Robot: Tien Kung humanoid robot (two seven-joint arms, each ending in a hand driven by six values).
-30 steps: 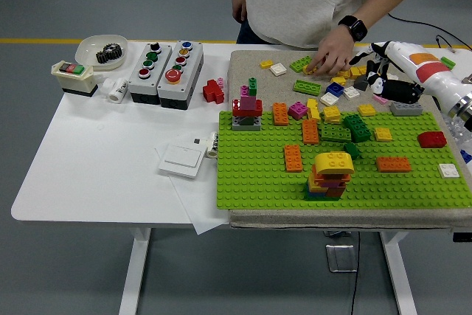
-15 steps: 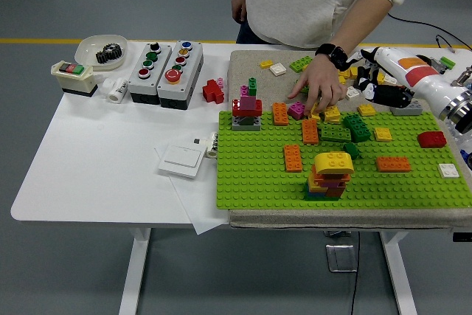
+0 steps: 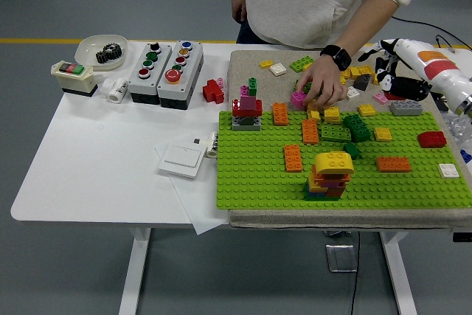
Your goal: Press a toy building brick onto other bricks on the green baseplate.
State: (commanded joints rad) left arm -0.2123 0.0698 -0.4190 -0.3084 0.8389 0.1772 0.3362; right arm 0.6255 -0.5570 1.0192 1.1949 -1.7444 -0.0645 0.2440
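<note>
Standing near the front of the flat green studded baseplate (image 3: 251, 175) is a stacked yellow-topped brick tower (image 3: 330, 174), with orange, green and red bricks pressed on behind it. Farther left on the white bench (image 3: 96, 153), a shallow white bowl (image 3: 101, 52) holds a dark gear. The right robot hand (image 3: 389, 77) hovers over loose bricks behind the plate, fingers curled; whether it holds anything I cannot tell. It has drawn back rightward, while the person's hand (image 3: 323, 88) has lifted the small magenta brick (image 3: 298, 98) off the plate's far edge
</note>
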